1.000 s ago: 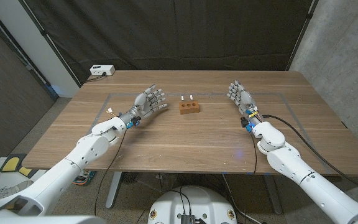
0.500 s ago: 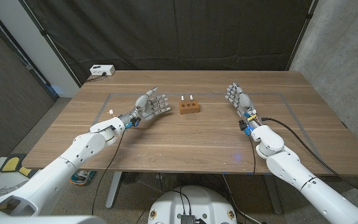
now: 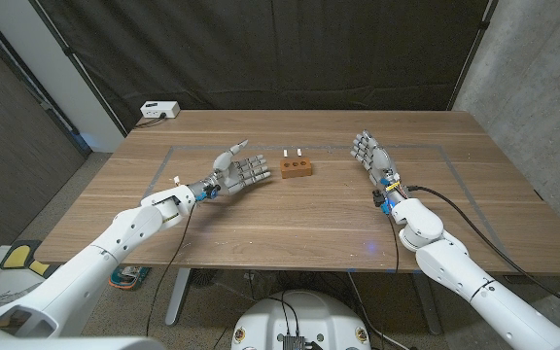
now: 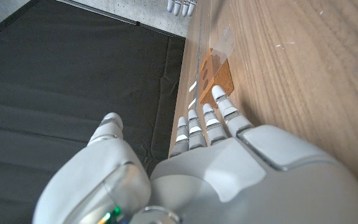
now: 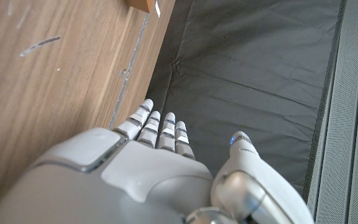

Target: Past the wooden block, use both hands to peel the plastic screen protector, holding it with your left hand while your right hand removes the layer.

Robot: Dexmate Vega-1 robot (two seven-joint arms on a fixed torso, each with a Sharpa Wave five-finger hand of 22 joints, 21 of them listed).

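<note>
A small brown wooden block (image 3: 297, 168) with holes in its top sits mid-table. Just past it lies the clear screen protector (image 3: 293, 153), marked by two small white tabs; the left wrist view shows it as a glossy sheet (image 4: 224, 42) beyond the block (image 4: 216, 71). My left hand (image 3: 242, 167) hovers open just left of the block, fingers spread toward it, holding nothing. My right hand (image 3: 369, 151) stands open to the block's right, apart from it. The right wrist view has my right hand (image 5: 148, 165) over the table and a corner of the block (image 5: 146, 5).
A white power box (image 3: 159, 110) sits at the table's far left corner. A faint taped rectangle (image 3: 436, 149) outlines the work area. A black curtain hangs behind the table (image 3: 290, 219). A black cable (image 3: 455, 190) trails from my right wrist.
My left hand has moved right, closer to the block. My right hand has drifted slightly inward. Block and protector have not moved.
</note>
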